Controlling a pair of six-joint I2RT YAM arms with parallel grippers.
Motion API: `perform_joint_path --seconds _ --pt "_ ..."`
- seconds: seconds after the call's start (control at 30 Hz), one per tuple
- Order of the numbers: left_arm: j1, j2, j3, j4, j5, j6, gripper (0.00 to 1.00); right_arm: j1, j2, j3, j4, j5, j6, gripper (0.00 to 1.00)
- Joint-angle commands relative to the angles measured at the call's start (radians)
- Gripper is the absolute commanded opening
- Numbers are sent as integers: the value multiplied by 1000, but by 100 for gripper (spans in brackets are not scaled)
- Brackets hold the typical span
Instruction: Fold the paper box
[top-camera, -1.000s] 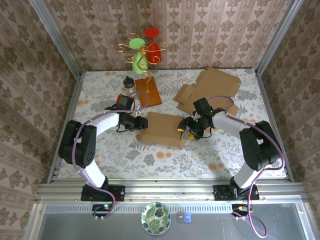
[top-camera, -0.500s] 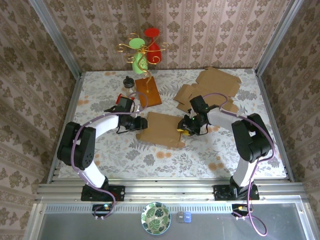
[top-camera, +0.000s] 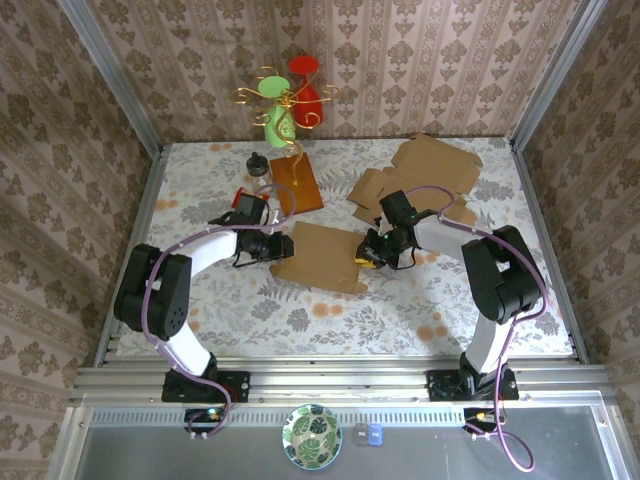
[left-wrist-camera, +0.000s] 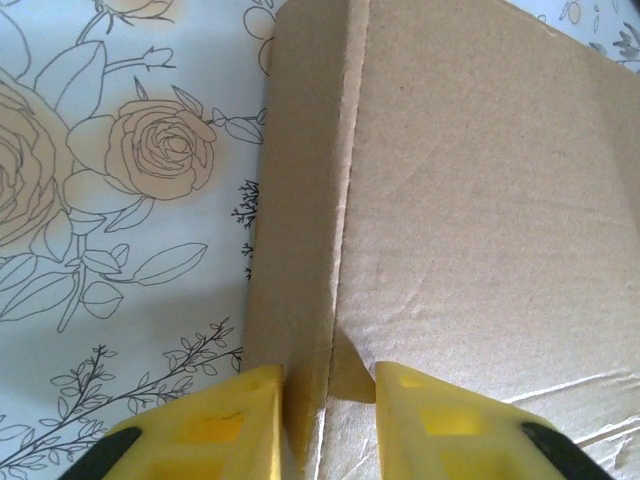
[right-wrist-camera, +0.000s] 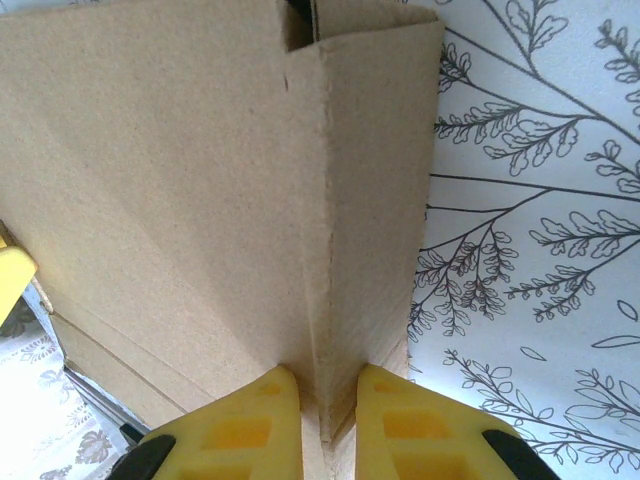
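The paper box (top-camera: 322, 256) is a brown cardboard blank lying mid-table, its left and right side walls folded up. My left gripper (top-camera: 283, 247) is at its left edge. In the left wrist view the yellow fingers (left-wrist-camera: 215, 425) of the left gripper (left-wrist-camera: 328, 385) straddle the raised left wall (left-wrist-camera: 305, 200), one pressing its outer face and the other touching a small inner tab. My right gripper (top-camera: 368, 256) is at the box's right edge. In the right wrist view the right gripper (right-wrist-camera: 328, 385) pinches the upright right wall (right-wrist-camera: 370, 180) between both fingers (right-wrist-camera: 245, 430).
A second flat cardboard blank (top-camera: 430, 170) lies at the back right. A brown board (top-camera: 297, 183) with a gold wire stand holding green and red cups (top-camera: 285, 100) stands at the back centre, beside a glass jar with a black lid (top-camera: 257, 163). Patterned walls enclose the table.
Both grippers have narrowed onto the box's side walls, the right one much more. The right gripper shifted slightly left against the box. The box stayed in place.
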Motion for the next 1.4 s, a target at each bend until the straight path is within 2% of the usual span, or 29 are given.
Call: perform_joint_path --seconds 0.0,0.23,0.43,0.6,0.83,1.07,1.37 --pt "-10 -31 -24 6 6 -7 26 1 35 -12 -50 54 -20 17" --pt "-10 -50 -72 36 1 -10 22 -8 1 -14 -59 62 -68 29" --pt "-9 -61 -86 49 3 -6 19 -33 -29 -17 -27 42 -113 62" --pt "-9 -60 -92 55 10 -7 15 -49 -13 -23 17 -8 -163 76" --pt "13 -70 -149 104 24 -28 15 -50 37 -42 164 -145 -169 79" --pt "67 -80 -219 173 52 -46 14 -50 79 -41 272 -222 -129 79" --pt "95 -67 -235 215 86 -56 13 -2 103 -11 405 -309 -20 75"
